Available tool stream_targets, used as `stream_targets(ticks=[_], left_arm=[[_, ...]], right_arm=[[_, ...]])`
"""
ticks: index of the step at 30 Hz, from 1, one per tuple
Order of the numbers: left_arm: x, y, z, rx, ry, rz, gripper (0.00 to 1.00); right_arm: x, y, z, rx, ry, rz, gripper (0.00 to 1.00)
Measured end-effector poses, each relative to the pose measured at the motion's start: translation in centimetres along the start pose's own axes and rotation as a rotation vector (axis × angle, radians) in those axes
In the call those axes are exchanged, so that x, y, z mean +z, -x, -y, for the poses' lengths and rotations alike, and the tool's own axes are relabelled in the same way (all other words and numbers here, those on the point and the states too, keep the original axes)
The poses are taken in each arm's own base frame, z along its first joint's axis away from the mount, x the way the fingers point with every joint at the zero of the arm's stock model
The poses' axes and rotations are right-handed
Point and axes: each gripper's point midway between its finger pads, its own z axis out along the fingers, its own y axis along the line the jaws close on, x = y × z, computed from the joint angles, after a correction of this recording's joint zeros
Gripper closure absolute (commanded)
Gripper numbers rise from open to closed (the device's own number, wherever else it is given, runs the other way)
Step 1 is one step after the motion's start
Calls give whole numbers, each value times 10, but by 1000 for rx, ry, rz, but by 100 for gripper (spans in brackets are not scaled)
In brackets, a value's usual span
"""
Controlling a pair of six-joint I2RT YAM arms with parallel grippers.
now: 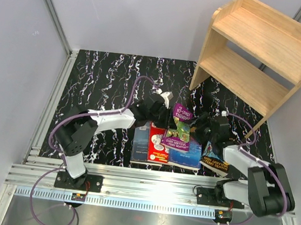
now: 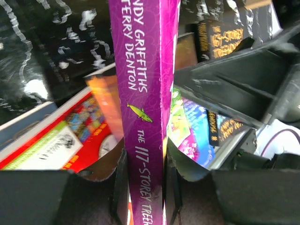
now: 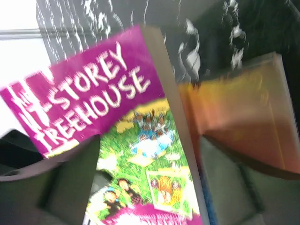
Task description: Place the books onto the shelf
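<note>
pickup step going on here: left gripper (image 2: 144, 187) is pinching the purple book (image 1: 180, 128) by its spine, holding it upright over the other books (image 1: 152, 142) lying flat. right gripper (image 3: 150, 192) is looking spread around the book's edge, not clamping i think, but it's blurry. shelf (image 1: 255, 54) is sitting well apart at the far right, so the next move is calling for the right gripper to close on the book and the left to let go.

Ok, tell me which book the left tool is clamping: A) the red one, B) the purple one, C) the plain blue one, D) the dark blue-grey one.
B: in the left wrist view the left tool pinches the spine of the purple book from both sides.
</note>
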Motion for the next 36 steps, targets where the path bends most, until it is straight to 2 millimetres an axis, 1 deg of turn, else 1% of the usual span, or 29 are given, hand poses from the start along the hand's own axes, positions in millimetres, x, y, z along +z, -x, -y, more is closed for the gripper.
stream_targets(ticks=[1,2,5,6,9,12,16,20,23,24,25,26,27,28,29,30,31,32,33,34,35,36], left_arm=[[-2,1,5,17,-3,-4,100],[-6,3,11,35,-8,-6,100],[-20,10,30,80,-38,-9,100],[-27,14,37,92,-56,-7,100],[-49,31,59,107,-127,13,100],[-72,46,82,111,-204,44,100],[-96,58,109,85,-318,64,100],[-107,61,133,41,-439,67,100],[-114,57,148,-14,-541,48,100],[-117,57,153,-29,-577,45,100],[-120,56,158,-39,-605,42,100],[-124,56,163,-49,-636,39,100],[-127,57,168,-51,-660,38,100],[-129,56,170,-45,-671,39,100],[-128,56,170,-46,-667,37,100],[-128,55,170,-51,-667,30,100],[-131,55,171,-43,-669,30,99],[-134,56,174,-35,-662,36,95],[-137,56,176,-30,-645,38,83],[-142,55,179,-18,-630,39,74],[-146,55,181,-10,-614,40,57],[-152,55,186,11,-599,50,43]], right_arm=[[-6,-1,-8,-15,21,0,0],[-13,-4,-11,-25,26,-3,0],[-37,-13,-9,-32,35,-5,0],[-46,-15,-10,-36,48,1,0],[-69,-17,-22,-52,117,19,0],[-88,-15,-40,-75,205,52,0],[-112,-21,-70,-99,386,50,0],[-135,-32,-95,-103,578,19,0],[-154,-40,-113,-118,690,-19,0],[-159,-41,-117,-124,718,-27,4],[-165,-44,-122,-131,748,-37,12],[-169,-44,-126,-133,768,-40,31],[-175,-46,-129,-140,794,-47,66],[-183,-47,-136,-139,827,-52,84],[-192,-47,-143,-149,858,-52,96],[-200,-48,-148,-158,880,-57,100],[-204,-48,-150,-159,879,-58,100],[-206,-48,-151,-159,873,-59,100],[-210,-48,-153,-165,865,-59,100],[-215,-49,-156,-176,856,-58,100],[-222,-49,-160,-192,846,-59,100],[-231,-50,-166,-213,834,-59,100]])
